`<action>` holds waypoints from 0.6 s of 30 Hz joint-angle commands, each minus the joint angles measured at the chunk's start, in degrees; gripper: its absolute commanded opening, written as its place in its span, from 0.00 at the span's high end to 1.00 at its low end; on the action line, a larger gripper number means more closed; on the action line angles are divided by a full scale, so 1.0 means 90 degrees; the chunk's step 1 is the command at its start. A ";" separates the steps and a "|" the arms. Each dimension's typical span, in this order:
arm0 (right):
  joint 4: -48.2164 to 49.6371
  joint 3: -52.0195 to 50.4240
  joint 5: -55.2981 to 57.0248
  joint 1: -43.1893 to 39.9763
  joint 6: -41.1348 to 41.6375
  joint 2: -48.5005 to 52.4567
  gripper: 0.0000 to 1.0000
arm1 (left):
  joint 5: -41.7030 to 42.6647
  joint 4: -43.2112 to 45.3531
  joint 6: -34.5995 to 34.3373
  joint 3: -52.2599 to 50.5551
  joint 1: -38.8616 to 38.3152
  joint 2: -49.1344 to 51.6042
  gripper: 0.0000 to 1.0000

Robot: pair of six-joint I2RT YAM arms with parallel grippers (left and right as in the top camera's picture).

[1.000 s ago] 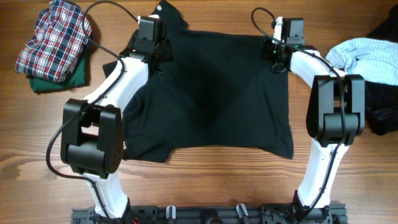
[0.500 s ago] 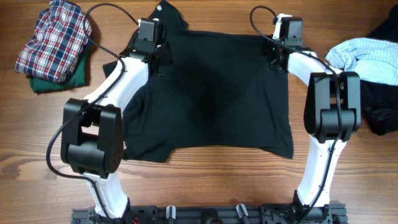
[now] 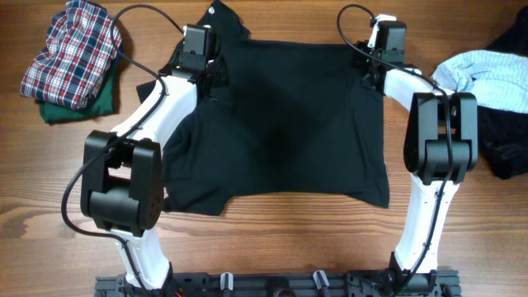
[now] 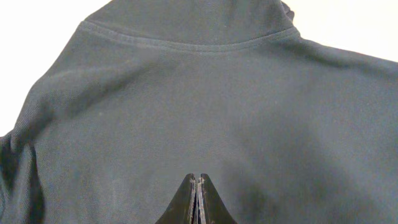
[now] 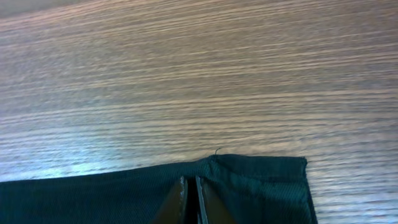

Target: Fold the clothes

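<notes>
Right gripper (image 5: 191,180) has its jaws pressed together on the hemmed far right corner of the black T-shirt (image 3: 289,124), and the cloth puckers where the tips meet. Compared with a second ago, this gripper sits a little farther from the robot and slightly to the right, and the shirt's far edge now reaches a bit farther right with it. Left gripper (image 4: 197,179) is in the same place as before, jaws closed and empty above the black cloth.

The T-shirt lies spread on the wooden table (image 3: 289,239) between the two arms. A sleeve pokes out at the far left, pointing away from the robot, and a loose edge runs along the near side. The spread is almost as deep as it is wide, so no clear long axis can be read.

At the far left of the table a plaid garment (image 3: 70,49) sits on a green one (image 3: 82,103). At the far right a light blue garment (image 3: 487,74) lies on a dark one (image 3: 503,148).
</notes>
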 commanded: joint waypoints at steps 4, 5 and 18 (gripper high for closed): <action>-0.0138 -0.0092 0.0308 -0.0364 0.0022 0.0573 0.93 | -0.0107 0.0002 0.0107 0.0124 0.0005 0.0107 0.96; -0.0143 -0.0083 0.0308 -0.0367 0.0017 0.0573 0.93 | -0.0107 0.0000 0.0107 0.0124 0.0005 0.0109 0.96; -0.1843 0.1069 -0.1241 -0.0359 -0.0141 -0.0313 0.34 | -0.0109 -0.0002 0.0107 0.0124 0.0063 0.0107 0.96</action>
